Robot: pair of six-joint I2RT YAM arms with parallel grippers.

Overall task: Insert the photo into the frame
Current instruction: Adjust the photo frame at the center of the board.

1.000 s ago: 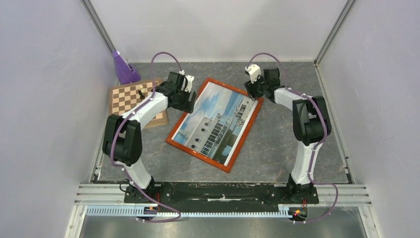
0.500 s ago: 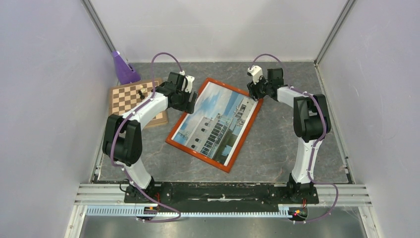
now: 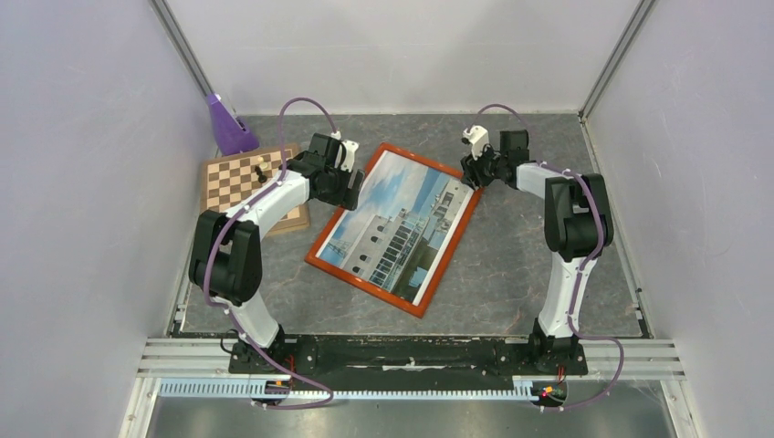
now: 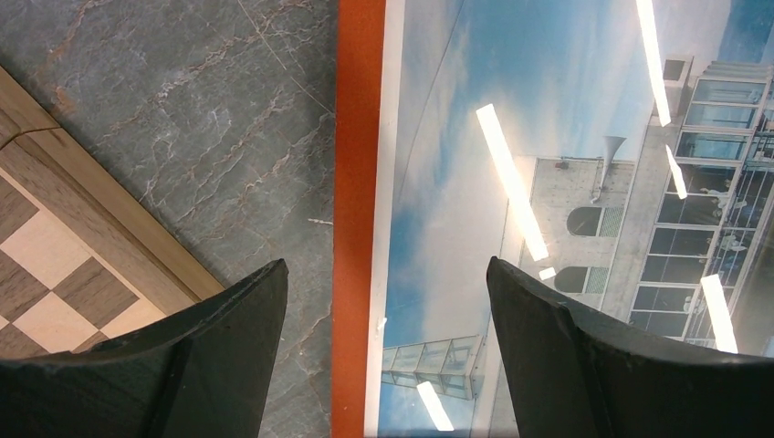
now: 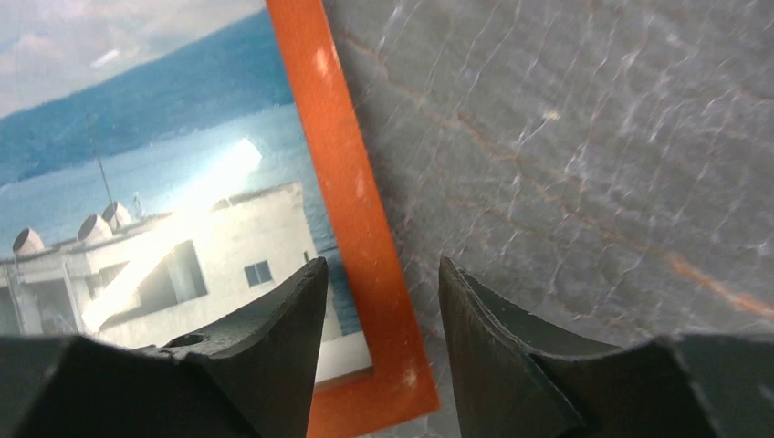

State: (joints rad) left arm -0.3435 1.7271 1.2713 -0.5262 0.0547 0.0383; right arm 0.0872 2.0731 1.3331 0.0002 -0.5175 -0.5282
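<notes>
A wooden picture frame (image 4: 356,137) lies flat and askew on a grey marbled table (image 3: 511,265), its orange-brown rails running at a slant to the table's edges. The photo (image 3: 397,224), a print of a pale building under blue, cloudy sky with a thin white border, lies face up inside the frame and fills the opening. Overhead lights glare in streaks across its glossy surface.

The left gripper (image 4: 383,269) hangs over the frame's left long rail, about midway along it. Its jaws are spread wide, one over the bare table just outside the rail and the other over the sky in the print, and nothing is caught between them.

The right gripper (image 5: 383,265) sits over the frame's right-hand corner, where the rail turns. Its jaws stand apart, though closer together than the left pair. One is over the print just inside the rail, the other over the stone outside it, and the rail passes between them with a gap showing on the outer side.

A chessboard (image 3: 239,182) lies just left of the frame, partly under the left arm, with a small dark piece (image 3: 261,169) on it. Beyond the board, farther from the frame, a purple object (image 3: 226,123) stands in the corner.
</notes>
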